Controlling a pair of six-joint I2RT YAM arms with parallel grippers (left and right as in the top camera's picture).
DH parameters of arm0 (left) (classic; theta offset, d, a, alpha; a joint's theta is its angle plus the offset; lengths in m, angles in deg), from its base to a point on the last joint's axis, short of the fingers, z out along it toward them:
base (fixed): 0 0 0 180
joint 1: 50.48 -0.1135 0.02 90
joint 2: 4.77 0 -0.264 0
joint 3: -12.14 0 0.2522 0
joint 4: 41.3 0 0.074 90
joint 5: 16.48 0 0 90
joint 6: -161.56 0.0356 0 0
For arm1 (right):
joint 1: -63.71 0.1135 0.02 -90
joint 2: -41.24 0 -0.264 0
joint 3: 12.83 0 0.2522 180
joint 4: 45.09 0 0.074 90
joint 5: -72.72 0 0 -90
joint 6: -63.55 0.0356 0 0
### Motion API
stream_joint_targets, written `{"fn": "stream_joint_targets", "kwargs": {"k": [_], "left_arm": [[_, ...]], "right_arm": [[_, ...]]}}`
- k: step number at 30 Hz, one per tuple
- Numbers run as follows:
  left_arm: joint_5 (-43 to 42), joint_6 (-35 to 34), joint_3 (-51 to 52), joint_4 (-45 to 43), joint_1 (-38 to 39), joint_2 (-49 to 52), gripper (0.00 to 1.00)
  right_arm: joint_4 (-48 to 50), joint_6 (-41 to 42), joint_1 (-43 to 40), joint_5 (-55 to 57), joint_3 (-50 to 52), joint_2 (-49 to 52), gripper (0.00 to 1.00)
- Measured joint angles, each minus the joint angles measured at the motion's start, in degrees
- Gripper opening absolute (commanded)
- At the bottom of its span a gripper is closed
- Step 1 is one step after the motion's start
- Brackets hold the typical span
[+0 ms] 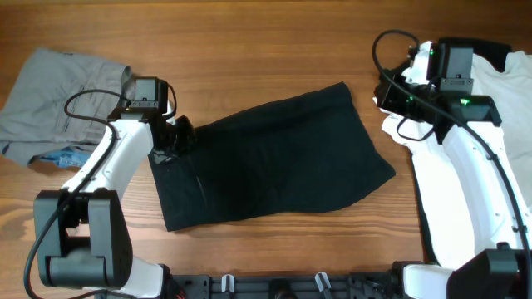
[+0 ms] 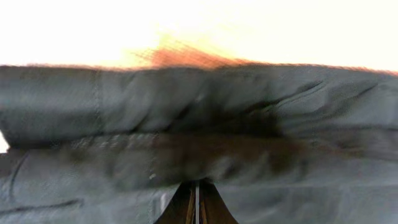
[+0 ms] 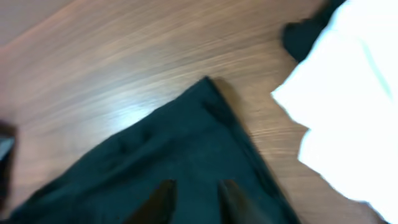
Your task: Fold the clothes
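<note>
A black T-shirt [image 1: 274, 158] lies folded into a rough rectangle at the middle of the wooden table. My left gripper [image 1: 179, 138] is at the shirt's left edge, shut on a bunched fold of the black fabric [image 2: 199, 149], which fills the left wrist view. My right gripper [image 1: 391, 95] hovers by the shirt's far right corner [image 3: 208, 84]. Its two fingers [image 3: 163, 194] stand apart over the black cloth with nothing between them. A white T-shirt [image 1: 490, 199] lies at the right under the right arm. Grey trousers [image 1: 58, 91] lie crumpled at the far left.
A bit of blue cloth [image 1: 62, 156] shows under the trousers' near edge. A piece of dark fabric [image 3: 305, 31] lies by the far edge of the white T-shirt [image 3: 348, 106]. Bare wood [image 1: 249, 50] shows behind the black shirt. Arm bases stand along the front edge.
</note>
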Motion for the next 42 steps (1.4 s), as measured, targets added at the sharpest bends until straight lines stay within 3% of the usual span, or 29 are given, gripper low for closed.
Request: {"fn": "stream_joint_targets", "kwargs": {"k": [8, 14, 18, 22, 24, 30, 34, 36, 40, 42], "left_arm": [[-0.4, 2.0, 0.0, -1.6, 0.7, 0.0, 0.04], [0.6, 2.4, 0.0, -1.8, 0.8, 0.0, 0.04], [1.6, 2.7, 0.0, -1.8, 0.8, 0.0, 0.12], [2.3, 2.8, 0.0, -1.8, 0.8, 0.0, 0.29], [2.6, 3.0, 0.0, -1.8, 0.8, 0.0, 0.32], [2.6, 3.0, 0.0, 1.6, 0.1, 0.0, 0.41], [0.0, 2.7, 0.0, 5.4, -1.2, -0.8, 0.18], [-2.0, 3.0, 0.0, 6.7, -1.4, -1.4, 0.04], [-3.1, 3.3, 0.3, 6.2, -0.4, -1.6, 0.04], [-3.0, 3.3, 1.7, 4.2, 0.3, -1.6, 0.04]], "right_arm": [[4.9, -0.6, 6.8, -3.4, 0.3, 12.9, 0.04], [17.1, 5.7, 8.3, -4.1, 1.3, 25.7, 0.05], [28.3, 10.1, 7.9, -4.1, 1.4, 31.1, 0.10], [29.5, 14.3, 7.3, -3.2, 1.4, 32.0, 0.15], [29.0, 15.1, 6.6, -3.4, 1.4, 31.9, 0.18], [18.9, 10.6, 2.3, -3.4, 1.4, 27.7, 0.26], [9.4, 4.5, 0.2, -3.6, 1.6, 20.1, 0.26], [2.9, 2.2, 0.4, -4.2, 1.5, 14.9, 0.14], [-12.0, 0.3, 1.4, -4.8, 1.3, 9.8, 0.04], [-18.2, 1.4, 1.6, -3.2, 2.0, 10.3, 0.05]]}}
